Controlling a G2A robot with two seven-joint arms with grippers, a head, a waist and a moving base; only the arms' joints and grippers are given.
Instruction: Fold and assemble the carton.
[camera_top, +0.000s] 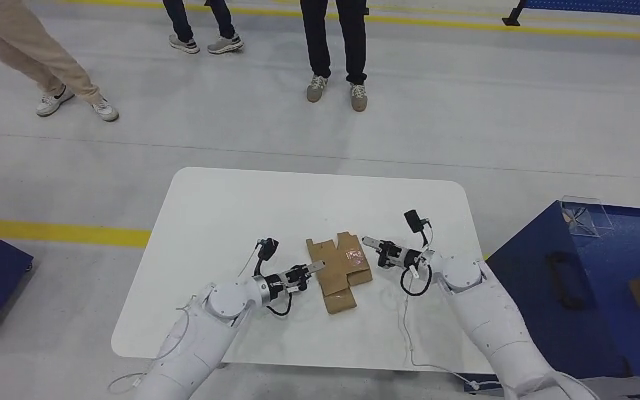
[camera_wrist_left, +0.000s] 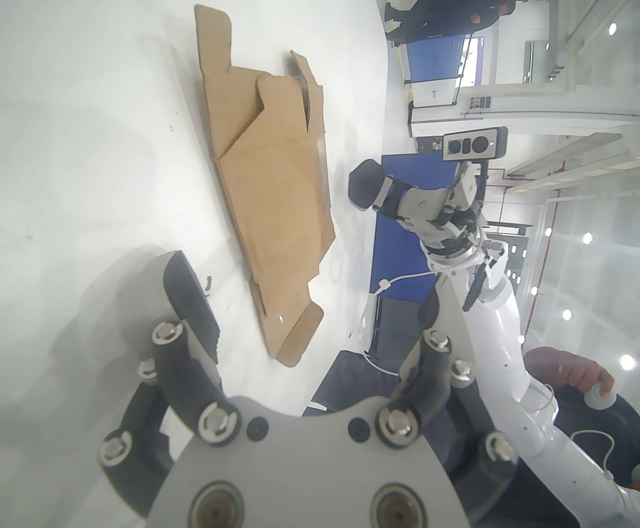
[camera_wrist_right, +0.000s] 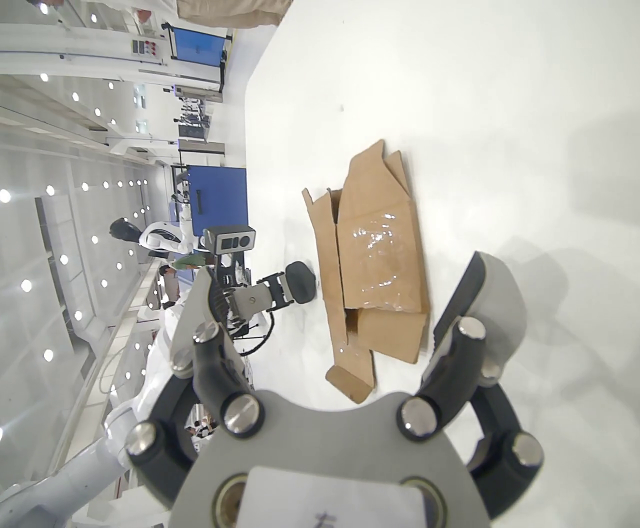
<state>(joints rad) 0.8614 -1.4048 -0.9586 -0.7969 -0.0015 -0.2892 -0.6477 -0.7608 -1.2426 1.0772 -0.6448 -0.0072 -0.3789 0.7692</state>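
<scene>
A flattened brown cardboard carton (camera_top: 338, 270) lies on the white table (camera_top: 250, 210), near the front middle, with its flaps spread out. My left gripper (camera_top: 314, 267) sits low at the carton's left edge, open, nothing between its fingers. My right gripper (camera_top: 369, 242) is at the carton's right edge, also open and empty. The left wrist view has the carton (camera_wrist_left: 275, 200) just beyond my left gripper (camera_wrist_left: 300, 310), with the right gripper (camera_wrist_left: 367, 185) on its far side. In the right wrist view the carton (camera_wrist_right: 380, 255), with a shiny tape strip, lies ahead of my right gripper (camera_wrist_right: 345, 295), the left gripper (camera_wrist_right: 300, 282) across it.
The table's back and left parts are bare. A blue cabinet (camera_top: 570, 270) stands close to the table's right side. A white cable (camera_top: 410, 340) hangs along the right arm near the table's front edge.
</scene>
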